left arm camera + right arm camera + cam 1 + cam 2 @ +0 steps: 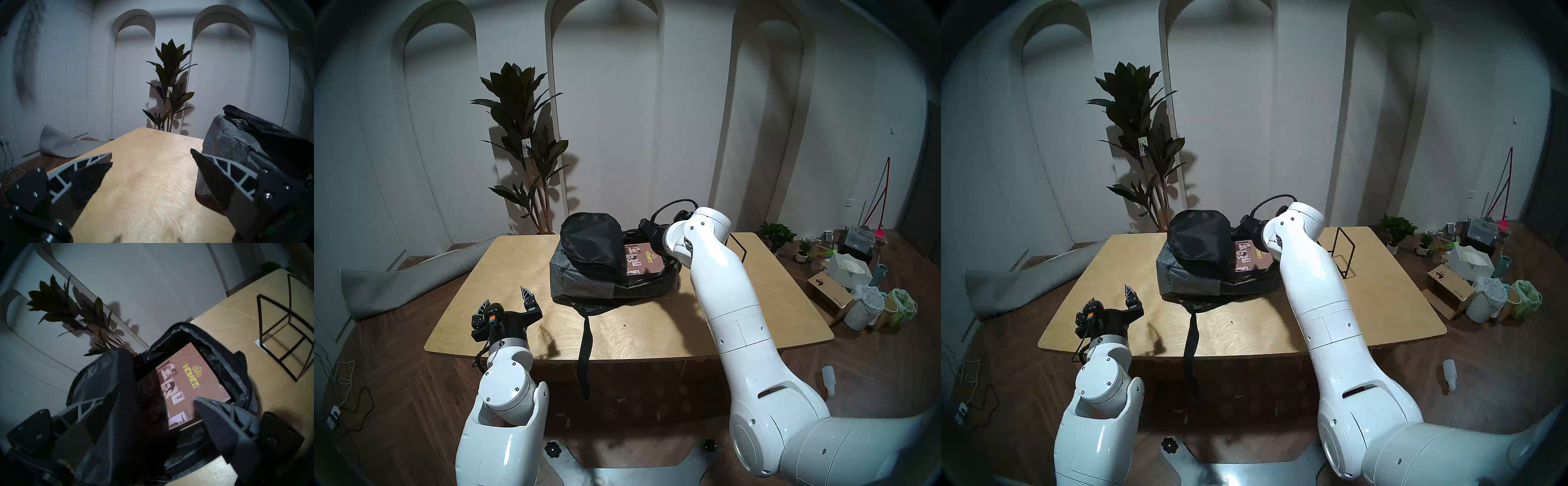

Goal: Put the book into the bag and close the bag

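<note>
The dark grey bag [578,285] lies on the table with its black-lined flap [590,241] thrown back to the left. The brown book [644,263] with its gold "HOMES" title lies flat in the open compartment [195,382]. My right arm reaches over the bag's far right side. In the right wrist view my right gripper [153,399] is open just above the book, with the flap behind its left finger and both tips in view. My left gripper [507,297] is open and empty over the table's near-left corner, left of the bag [229,144].
A black wire stand [1343,253] stands on the table to the right of the bag. A black strap [585,342] hangs over the table's front edge [653,353]. A tall plant [527,152] stands behind the table. Boxes and bags [857,288] clutter the floor at right.
</note>
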